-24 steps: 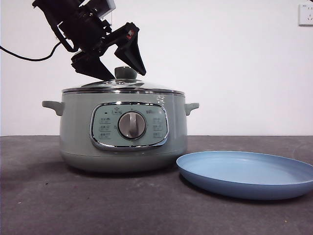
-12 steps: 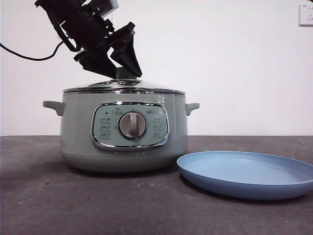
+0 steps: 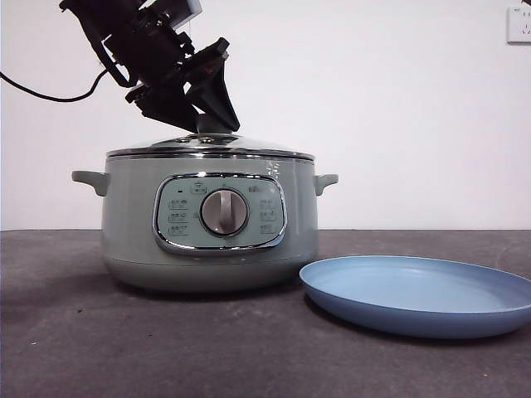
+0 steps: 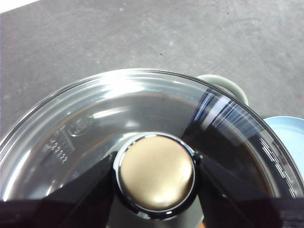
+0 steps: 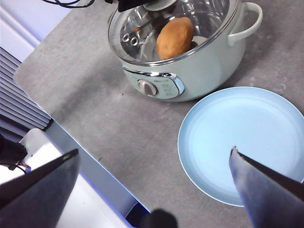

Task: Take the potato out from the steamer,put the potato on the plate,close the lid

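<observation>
Steamer (image 3: 210, 232) at table level: I see the sage-green pot standing on the dark grey table (image 3: 124, 348), its chrome-rimmed control panel and silver dial (image 3: 224, 212) facing the front camera, one small handle on each side. The lid (image 3: 211, 147) sits on the pot's rim. My left gripper (image 3: 207, 116) comes down from the upper left at a slant and meets the lid at its centre. In the left wrist view the two black jaws stand one on each side of the knob (image 4: 156, 173), narrowed until they press against its chrome collar, so I read the claw as clamped on the knob; the glass dome spreads round it, and one pot handle (image 4: 225, 85) shows beyond the rim.

The potato (image 5: 175, 37) lies inside the steamer, orange-brown, seen through the glass in the right wrist view, lying toward the side of the pot with the visible handle.

The plate (image 3: 415, 292), matte blue and bare, rests on the table just beside the steamer's base, on the right in the front view.

My right gripper (image 5: 154, 178) hangs high above the table, over the plate's edge and the table's border, with its jaws spread wide and nothing between them.

A white wall socket (image 3: 518, 23) sits at the top corner of the wall.
</observation>
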